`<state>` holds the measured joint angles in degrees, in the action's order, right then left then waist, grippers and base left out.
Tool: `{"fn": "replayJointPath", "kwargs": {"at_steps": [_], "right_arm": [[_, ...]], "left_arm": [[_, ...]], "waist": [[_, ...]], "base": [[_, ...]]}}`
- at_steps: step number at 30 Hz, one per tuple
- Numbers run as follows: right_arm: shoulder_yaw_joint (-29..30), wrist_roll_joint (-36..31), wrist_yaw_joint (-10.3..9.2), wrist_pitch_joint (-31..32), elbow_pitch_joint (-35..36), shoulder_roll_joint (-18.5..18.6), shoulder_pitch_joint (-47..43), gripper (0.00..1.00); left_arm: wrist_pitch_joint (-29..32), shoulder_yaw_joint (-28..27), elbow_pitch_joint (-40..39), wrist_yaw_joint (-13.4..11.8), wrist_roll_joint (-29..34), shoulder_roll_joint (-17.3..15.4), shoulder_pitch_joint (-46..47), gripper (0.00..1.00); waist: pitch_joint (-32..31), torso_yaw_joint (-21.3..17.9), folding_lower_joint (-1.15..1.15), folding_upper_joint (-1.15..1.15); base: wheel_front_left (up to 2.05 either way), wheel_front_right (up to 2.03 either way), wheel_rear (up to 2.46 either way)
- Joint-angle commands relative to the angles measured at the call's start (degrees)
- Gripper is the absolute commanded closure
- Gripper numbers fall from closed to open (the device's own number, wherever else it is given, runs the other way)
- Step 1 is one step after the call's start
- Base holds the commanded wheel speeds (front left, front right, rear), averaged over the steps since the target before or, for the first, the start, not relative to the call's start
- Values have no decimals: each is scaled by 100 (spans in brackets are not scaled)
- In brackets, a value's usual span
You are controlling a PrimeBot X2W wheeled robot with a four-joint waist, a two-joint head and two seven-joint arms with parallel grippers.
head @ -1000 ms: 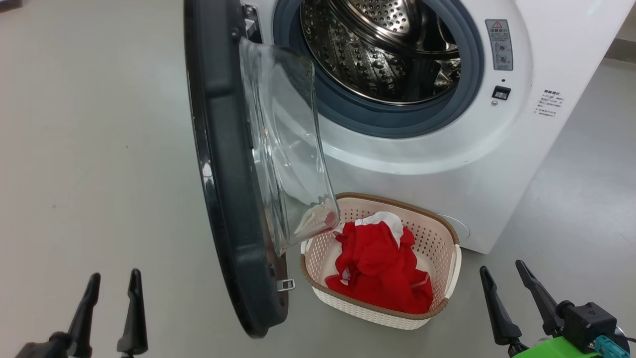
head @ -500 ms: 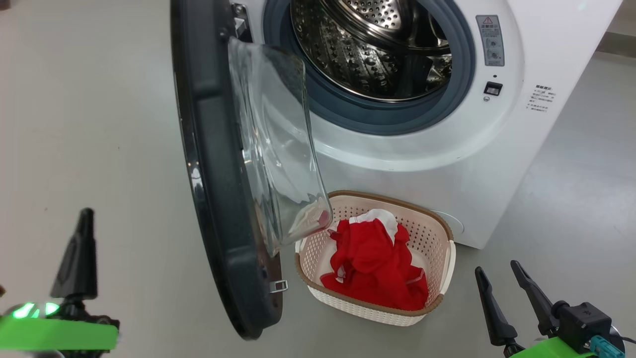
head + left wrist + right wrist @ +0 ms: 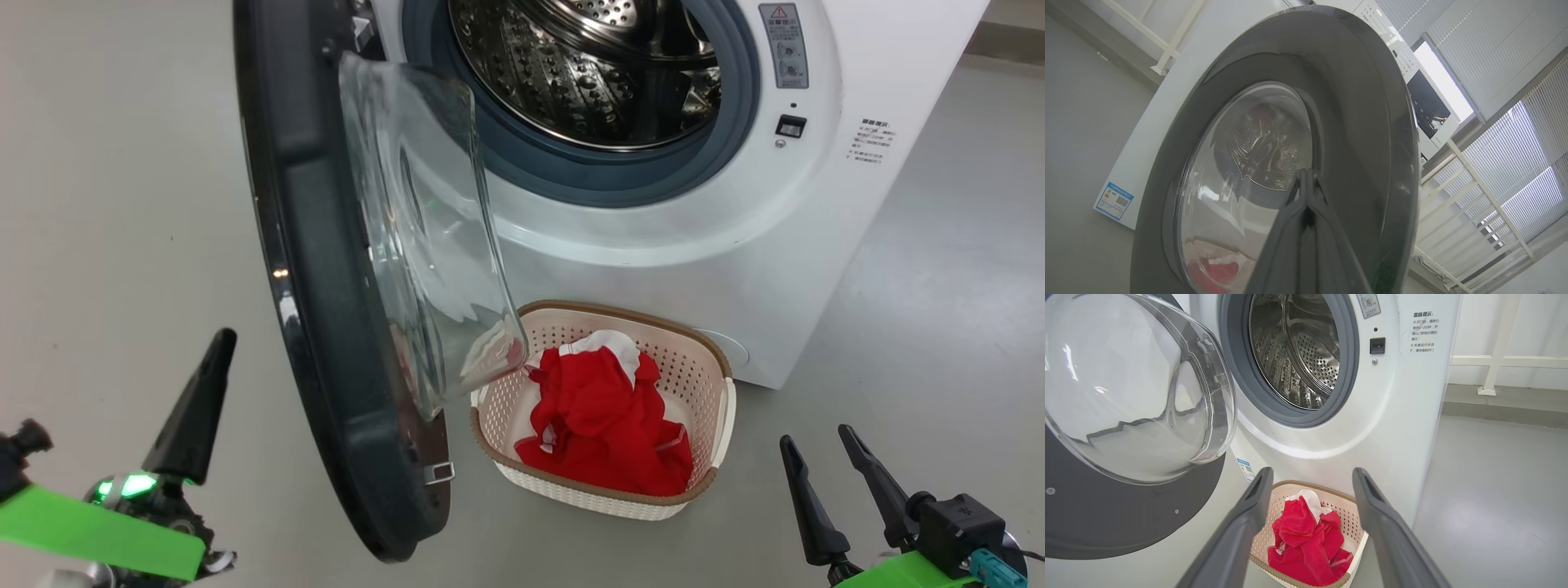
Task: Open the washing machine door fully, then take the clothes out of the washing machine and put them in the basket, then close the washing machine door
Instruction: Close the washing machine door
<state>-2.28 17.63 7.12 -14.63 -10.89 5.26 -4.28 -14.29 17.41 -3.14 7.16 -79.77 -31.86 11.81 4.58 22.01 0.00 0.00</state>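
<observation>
The washing machine door (image 3: 326,327), swung open, is set between the closed left claw (image 3: 1305,179) and the basket (image 3: 588,498), in which the clothes (image 3: 596,425) are piled, and grey floor (image 3: 939,286) is seen around the open right claw (image 3: 815,435).

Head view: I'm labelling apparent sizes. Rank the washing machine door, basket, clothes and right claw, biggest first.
1. washing machine door
2. basket
3. clothes
Unranked: right claw. It looks roughly like the clothes, but it is nearer the camera and cropped at the edge.
</observation>
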Motion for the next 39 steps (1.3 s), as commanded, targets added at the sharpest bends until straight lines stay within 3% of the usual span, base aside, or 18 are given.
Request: {"fn": "replayJointPath", "kwargs": {"at_steps": [1,22,39], "right_arm": [[-105,-33,36,-37,158,94,230,0],[-51,-62,36,-37,200,117,355,0],[0,-68,36,-37,252,64,604,0]], "left_arm": [[-32,-143,-177,33,-63,-309,295,100],[-70,717,-710,33,-286,-433,808,100],[-71,1488,-170,33,-77,2,2043,100]], "waist": [[37,-28,0,0],[266,-226,0,0],[601,-706,0,0]], "base": [[0,0,0],[0,0,0],[0,0,0]]}}
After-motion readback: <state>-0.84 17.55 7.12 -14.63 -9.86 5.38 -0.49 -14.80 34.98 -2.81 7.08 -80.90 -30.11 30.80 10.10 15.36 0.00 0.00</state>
